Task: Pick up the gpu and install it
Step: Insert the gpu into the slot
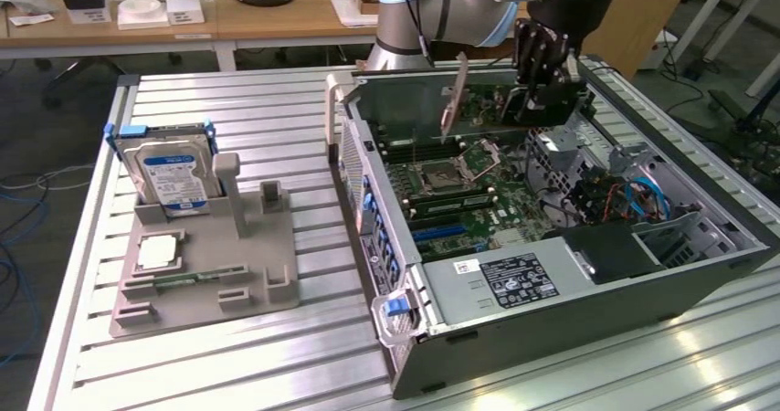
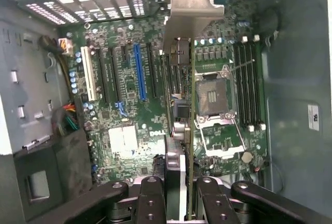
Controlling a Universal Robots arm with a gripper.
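One gripper (image 2: 181,190) pinched the gpu (image 2: 181,115) edge-on, its long axis running out from the jaws above the motherboard (image 2: 111,107).

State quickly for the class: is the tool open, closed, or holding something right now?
Tool: closed, holding the gpu on edge above the motherboard.

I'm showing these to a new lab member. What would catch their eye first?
The opened computer case lying on the slatted table, motherboard exposed. Above it the gripper holds the gpu upright over the board. On the exterior view's left, a blue-labelled hard drive stands in a grey fixture.
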